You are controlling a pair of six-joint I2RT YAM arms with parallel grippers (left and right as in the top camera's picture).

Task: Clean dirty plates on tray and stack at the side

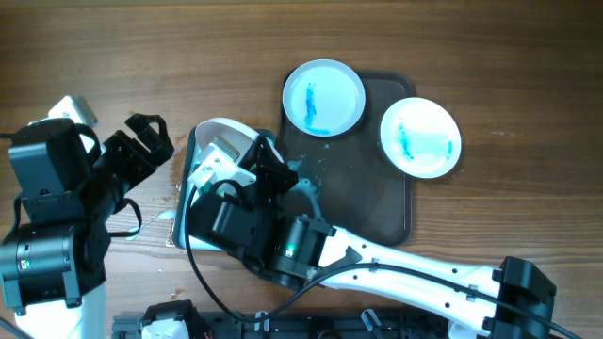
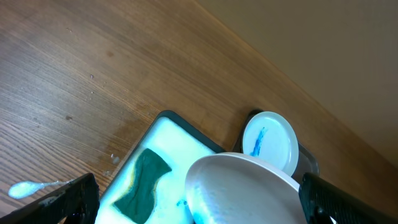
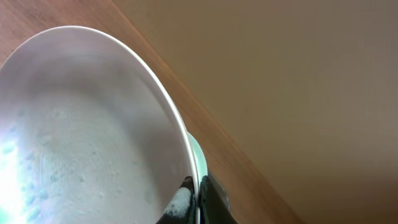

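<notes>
Two white plates with blue smears lie on the dark brown tray (image 1: 377, 202): one at its far left corner (image 1: 323, 97), one at its far right (image 1: 420, 137). My right gripper (image 1: 259, 155) is shut on the rim of a third plate (image 1: 224, 129) and holds it tilted over the white basin (image 1: 191, 151). In the right wrist view the fingers (image 3: 198, 193) pinch the rim of this wet plate (image 3: 81, 137), with foam on one finger. My left gripper (image 1: 153, 141) is open and empty left of the basin. In the left wrist view the gripper (image 2: 205, 208) faces the held plate (image 2: 249, 186).
A green sponge (image 2: 146, 186) lies in the white basin (image 2: 180, 134). A blob of foam (image 2: 25, 188) and wet spots sit on the wooden table left of the basin. One smeared plate (image 2: 269, 142) on the tray shows beyond the basin.
</notes>
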